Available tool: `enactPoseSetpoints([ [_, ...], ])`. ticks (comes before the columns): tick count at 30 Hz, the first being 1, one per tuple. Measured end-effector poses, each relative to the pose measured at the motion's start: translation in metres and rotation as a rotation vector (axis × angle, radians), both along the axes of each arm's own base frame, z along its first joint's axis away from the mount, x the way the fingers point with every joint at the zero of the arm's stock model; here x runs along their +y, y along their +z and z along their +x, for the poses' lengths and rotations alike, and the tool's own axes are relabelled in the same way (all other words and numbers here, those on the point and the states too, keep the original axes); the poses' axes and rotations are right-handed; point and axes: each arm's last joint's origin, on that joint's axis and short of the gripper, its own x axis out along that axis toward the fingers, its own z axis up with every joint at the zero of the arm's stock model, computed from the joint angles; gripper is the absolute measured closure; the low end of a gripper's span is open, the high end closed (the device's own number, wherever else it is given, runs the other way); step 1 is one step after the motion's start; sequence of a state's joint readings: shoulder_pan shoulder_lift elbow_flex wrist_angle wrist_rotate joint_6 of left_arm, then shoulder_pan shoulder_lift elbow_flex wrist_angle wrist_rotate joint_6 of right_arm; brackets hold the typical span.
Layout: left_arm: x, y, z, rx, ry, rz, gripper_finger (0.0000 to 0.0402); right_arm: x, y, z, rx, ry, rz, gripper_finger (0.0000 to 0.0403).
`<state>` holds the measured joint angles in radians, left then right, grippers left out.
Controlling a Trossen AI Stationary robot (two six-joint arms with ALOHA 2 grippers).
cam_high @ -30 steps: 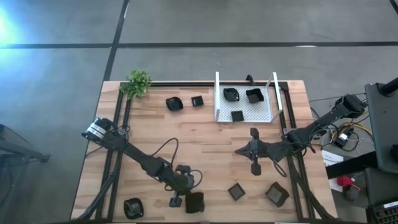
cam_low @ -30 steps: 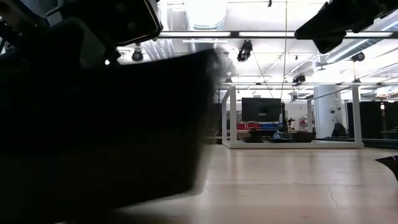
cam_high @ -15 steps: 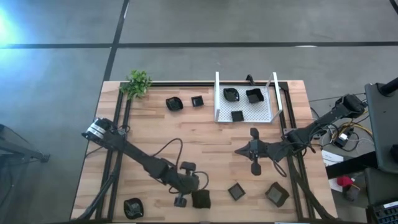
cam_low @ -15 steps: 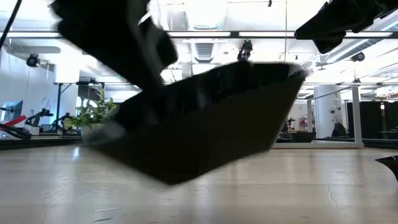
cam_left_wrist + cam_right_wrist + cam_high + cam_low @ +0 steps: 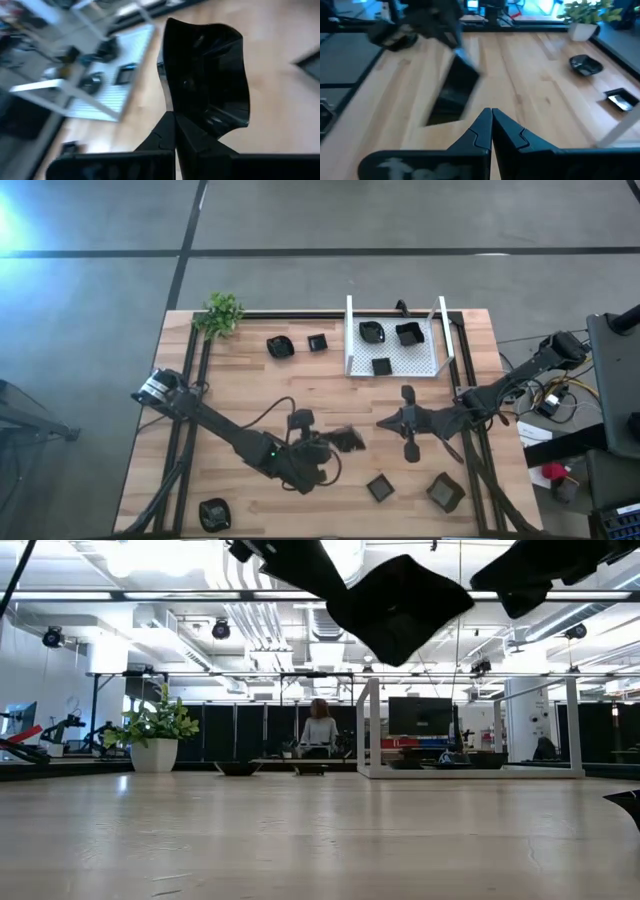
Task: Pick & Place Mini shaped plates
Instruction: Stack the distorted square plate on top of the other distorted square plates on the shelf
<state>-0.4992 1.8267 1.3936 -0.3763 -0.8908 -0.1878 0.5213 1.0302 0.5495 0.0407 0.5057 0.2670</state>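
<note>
Black and glossy, the mini shaped plate (image 5: 347, 439) you are carrying sits pinched at the tip of your left gripper (image 5: 335, 442) in the high view, just ahead of the fingers, with the left arm stretched diagonally across the table (image 5: 250, 390). Your right gripper (image 5: 385, 422) hangs beyond the plate, near it but apart, fingers together on nothing. Past both grippers, the white tray (image 5: 395, 350) holds three plates; two plates (image 5: 412, 488) lie on the wood close beneath the right gripper.

Low view: the held plate (image 5: 400, 605) is tilted, well clear of the table, with the left arm's dark bulk running up from it.

Left wrist view: the fingers (image 5: 167, 137) are clamped on the plate's (image 5: 207, 82) lower edge; it stands upright directly before them.

Right wrist view: the right fingers (image 5: 492, 131) are closed and empty, the blurred plate (image 5: 452, 95) ahead of them.
</note>
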Motion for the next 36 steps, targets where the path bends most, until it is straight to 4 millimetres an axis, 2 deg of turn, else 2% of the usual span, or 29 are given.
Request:
enactPoseSetpoints([
  [10,0.021,0.003,0.006,-0.072,0.193,0.146,0.0401,0.001,-0.001,0.0,0.01,0.041,0.008,0.0391],
  [19,0.027,0.004,0.01,-0.096,0.219,0.14,0.0401,-0.003,0.002,0.001,-0.037,-0.084,-0.105,0.0334],
  [23,0.03,0.006,0.012,-0.116,0.229,0.129,0.0401,-0.002,0.007,0.006,-0.097,-0.096,-0.145,0.032],
  [27,0.033,0.007,0.014,-0.127,0.241,0.123,0.0401,0.001,0.01,0.013,-0.155,-0.089,-0.186,0.032],
  [36,0.039,0.006,0.017,-0.124,0.253,0.131,0.0401,0.001,0.001,0.022,-0.147,-0.216,-0.299,0.0328],
])
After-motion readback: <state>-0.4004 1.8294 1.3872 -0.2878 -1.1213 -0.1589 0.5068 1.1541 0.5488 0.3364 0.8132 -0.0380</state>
